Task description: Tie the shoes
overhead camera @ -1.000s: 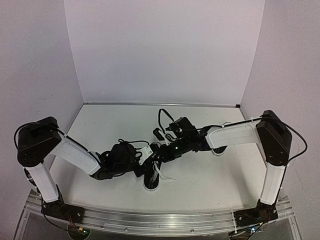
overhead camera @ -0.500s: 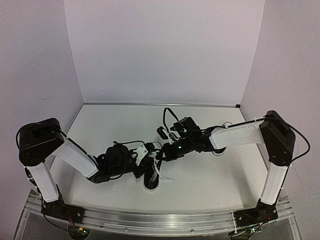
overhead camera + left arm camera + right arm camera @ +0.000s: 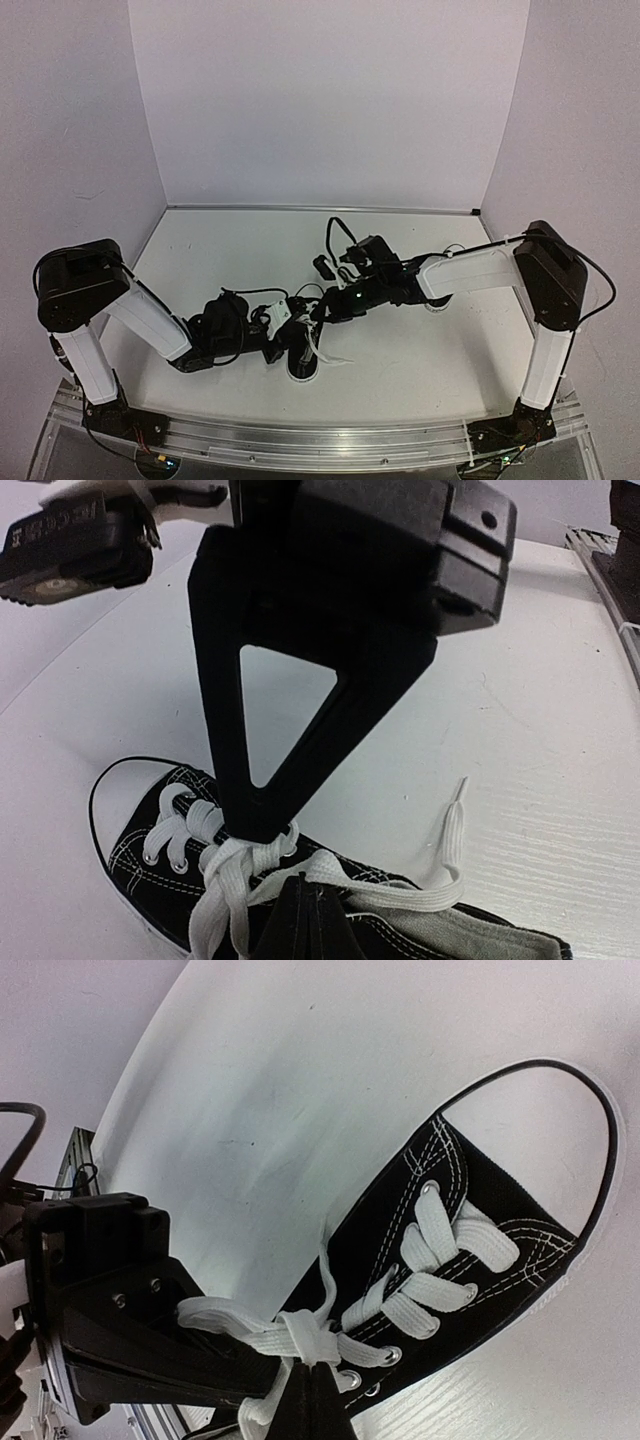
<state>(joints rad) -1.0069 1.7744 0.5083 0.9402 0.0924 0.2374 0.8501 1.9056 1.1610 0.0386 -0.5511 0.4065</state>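
Top view: black canvas sneaker w/ white rubber toe cap sits on white worktop, near-centre, toe toward the near edge. Left gripper & right gripper meet just above it; jaws too small to read here.

Left wrist view: left gripper closed, tips pinching flat white lace over the tongue. Right gripper's finger comes down onto the crossed strands by the upper eyelets. One lace end lies loose on worktop beside the sneaker.

Right wrist view: right gripper closed on lace at the crossing. Left gripper's finger touches the same bundle.
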